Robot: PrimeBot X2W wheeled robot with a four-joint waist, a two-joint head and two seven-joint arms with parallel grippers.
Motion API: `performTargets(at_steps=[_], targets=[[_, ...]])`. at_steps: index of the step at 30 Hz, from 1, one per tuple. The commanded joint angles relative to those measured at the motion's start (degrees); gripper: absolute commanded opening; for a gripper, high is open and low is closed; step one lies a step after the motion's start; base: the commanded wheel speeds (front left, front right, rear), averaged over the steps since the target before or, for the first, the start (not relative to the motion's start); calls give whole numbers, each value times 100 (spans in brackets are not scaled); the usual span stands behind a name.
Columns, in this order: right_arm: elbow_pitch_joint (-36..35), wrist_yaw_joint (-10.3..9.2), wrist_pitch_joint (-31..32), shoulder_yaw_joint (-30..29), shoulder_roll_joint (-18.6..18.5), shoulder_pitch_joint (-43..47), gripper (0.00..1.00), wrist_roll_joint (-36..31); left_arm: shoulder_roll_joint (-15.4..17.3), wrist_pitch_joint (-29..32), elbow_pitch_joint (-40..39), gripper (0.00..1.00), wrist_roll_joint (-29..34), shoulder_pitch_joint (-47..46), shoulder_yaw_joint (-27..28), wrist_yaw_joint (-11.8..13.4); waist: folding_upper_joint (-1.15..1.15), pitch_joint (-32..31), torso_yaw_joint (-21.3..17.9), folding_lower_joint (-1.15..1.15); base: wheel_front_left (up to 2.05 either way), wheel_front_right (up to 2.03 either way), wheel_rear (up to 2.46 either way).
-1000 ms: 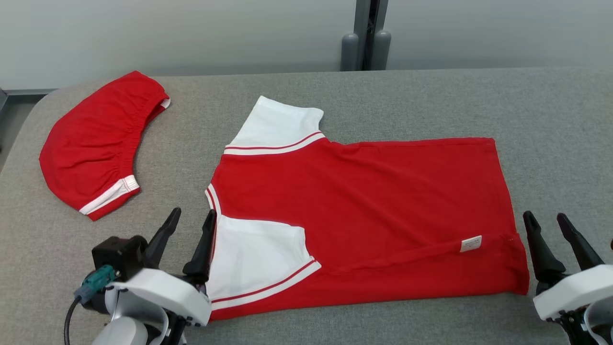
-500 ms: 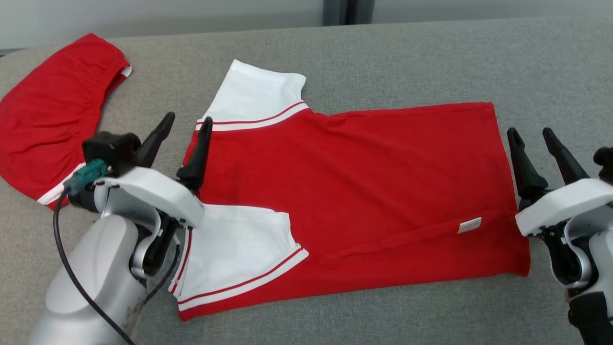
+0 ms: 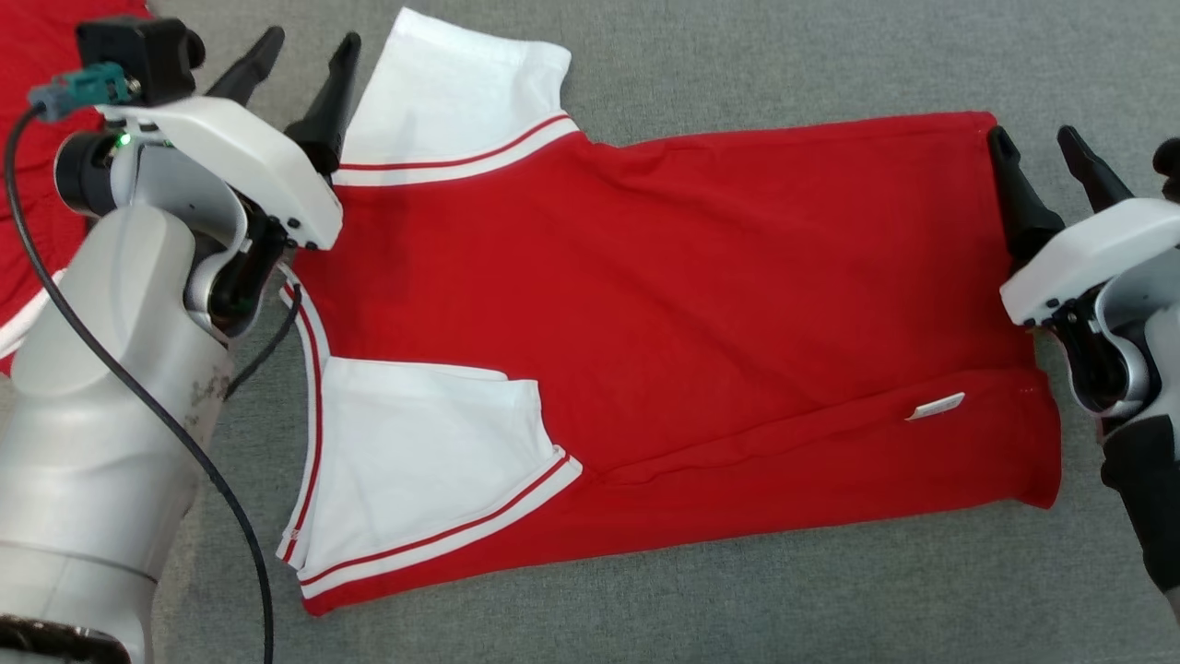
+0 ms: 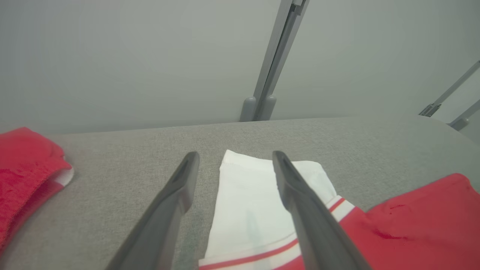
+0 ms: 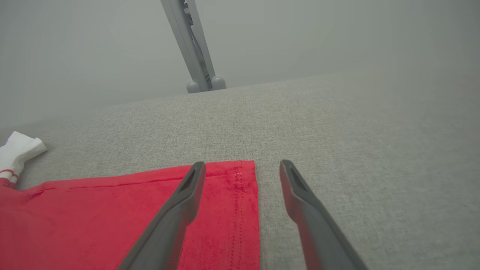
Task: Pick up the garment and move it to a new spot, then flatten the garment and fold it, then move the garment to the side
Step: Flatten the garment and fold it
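A red shirt with white sleeves, the garment (image 3: pixel 664 304), lies on the grey table (image 3: pixel 784 65) with its near side and near sleeve folded in over the body, sleeves to the left, hem to the right. My left gripper (image 3: pixel 309 41) is open above the far white sleeve (image 3: pixel 452 88), its fingers straddling the sleeve's outer edge (image 4: pixel 243 202). My right gripper (image 3: pixel 1032 148) is open over the far hem corner (image 5: pixel 232 187), one finger above the red cloth and the other above bare table. Nothing is held.
A second red garment (image 3: pixel 37 194) with white trim lies at the far left, also seen as red cloth (image 4: pixel 26 168) in the left wrist view. A grey wall with a vertical post (image 4: pixel 266 82) stands behind the table's far edge.
The head camera has tilted down and closer. Both arms have reached forward, from the shirt's near side to its far corners. Both grippers stay open.
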Motion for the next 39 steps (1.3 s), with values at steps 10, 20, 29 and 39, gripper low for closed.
performTargets(at_steps=[10, 20, 29, 39], targets=[[687, 2, 129, 685, 210, -1017, 100, 324, 574, 852, 142, 100, -869, -1116, -825, -50, 0, 636, -377, 0, 0, 0, 0], [949, 1, 73, 1274, 391, -1548, 100, 767, 1235, 1360, 98, 100, -1934, -1524, -1323, -52, 0, 898, -697, 0, 0, 0, 0], [1028, 2, 90, 1756, 395, -1615, 100, 1170, 1307, 1418, 258, 100, -2377, -1603, -1665, -52, 0, 965, -795, 0, 0, 0, 0], [1073, 2, 30, 2284, 514, -1835, 100, 1493, 1428, 1323, 602, 100, -2467, -1891, -2077, -53, 0, 1192, -960, 0, 0, 0, 0]])
